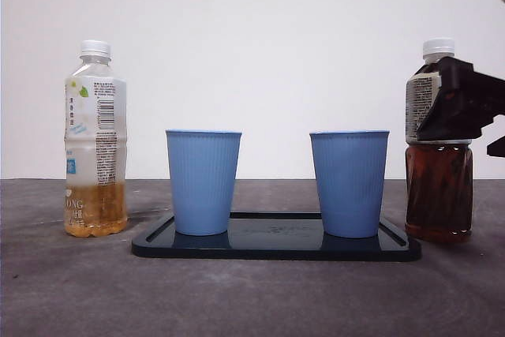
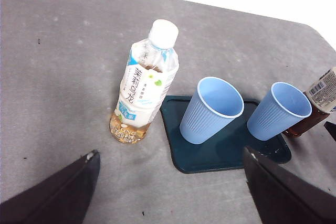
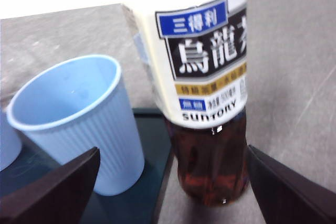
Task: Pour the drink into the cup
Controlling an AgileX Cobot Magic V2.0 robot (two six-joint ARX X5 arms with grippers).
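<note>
Dark oolong tea bottle (image 1: 439, 171) upright on surface (image 1: 252, 290), capped, just beside tray (image 1: 276, 249) end, next to blue cup (image 1: 349, 183). Right hand (image 1: 465, 104) at label height, jaws spread wide either side, not clamped. Second cup (image 1: 203, 181) alongside on tray. Left hand (image 2: 168, 192) wide open, holding nothing, above pale tea bottle (image 1: 95, 144).

My right gripper (image 1: 465, 108) is matte black and angular; the left gripper's fingers (image 2: 58, 195) are broad dark wedges with pale-chipped tips
</note>
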